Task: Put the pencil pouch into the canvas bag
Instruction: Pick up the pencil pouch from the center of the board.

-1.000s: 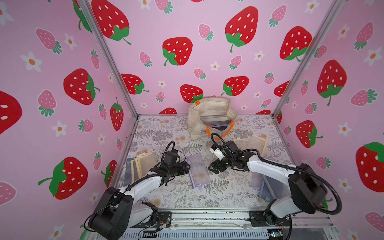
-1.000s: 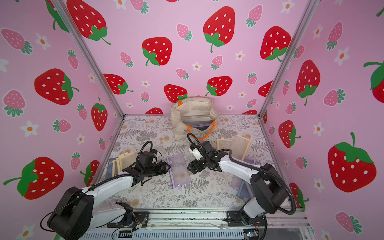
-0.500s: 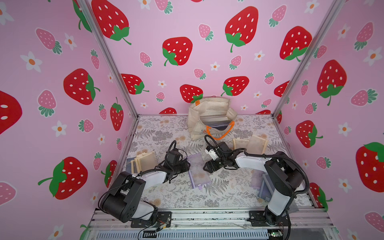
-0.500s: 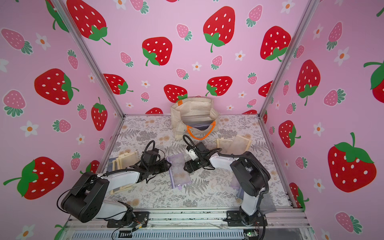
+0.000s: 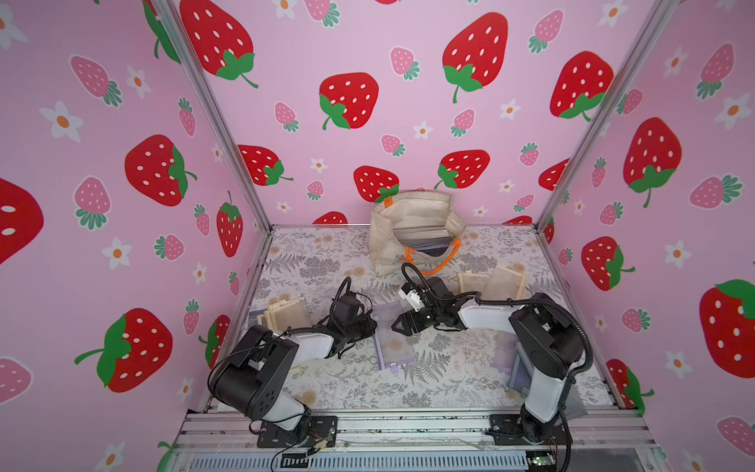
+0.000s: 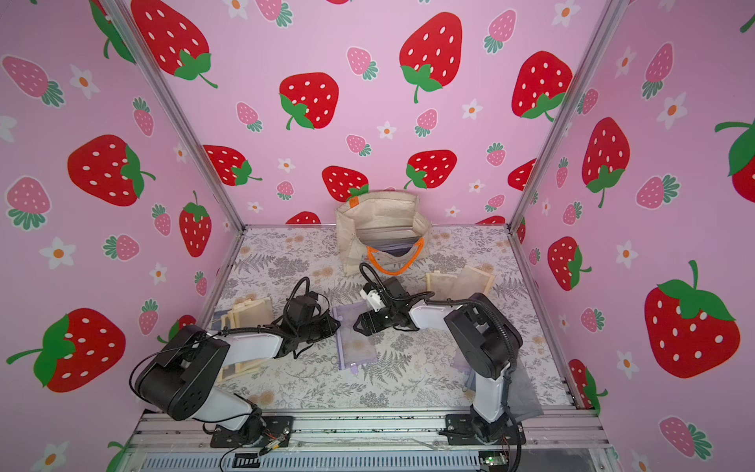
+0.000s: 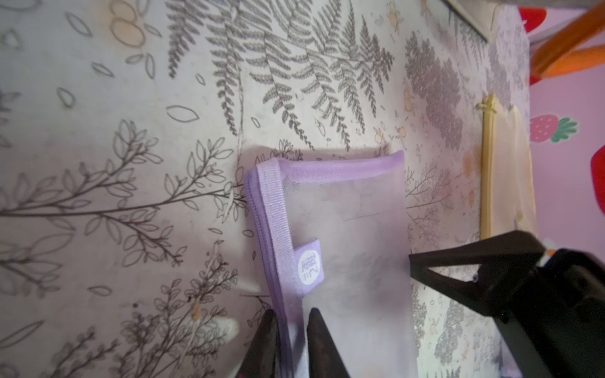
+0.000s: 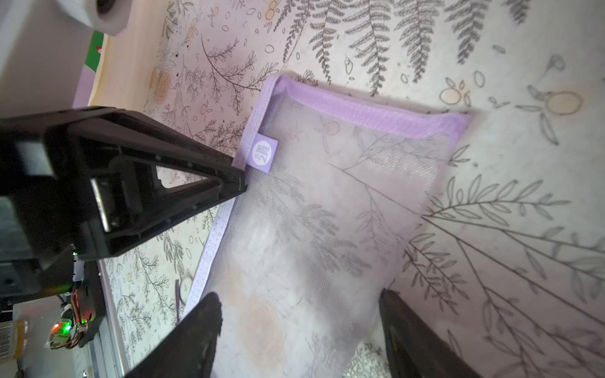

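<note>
At the left edge of the floral table [image 5: 449,367], a stack of beige pouches [image 5: 286,312] lies untouched. Just right of it, the left gripper [image 5: 374,325] sits low at the left side of the lilac mesh pencil pouch [image 5: 392,341]. In the left wrist view its fingers [image 7: 268,340] stand close together on either side of the pouch's purple bound edge, pinching it.

The pouch lies flat at mid-table, between the two arms and well short of the bag. On its right side, the right gripper [image 5: 398,325] hovers with its jaws spread wide over the mesh, gripping nothing. More beige pouches [image 5: 490,282] lie further right.

The canvas bag [image 5: 412,229] stands at the far centre against the wall, its mouth open towards the arms and its orange handle drooping in front.

The step in hand looks like securing the pouch, with nothing lifted yet. Next, the right jaws would need to close on the opposite edge. Both arms would then have to raise the limp mesh together and carry it far enough to clear the handle and the bag's near rim.
</note>
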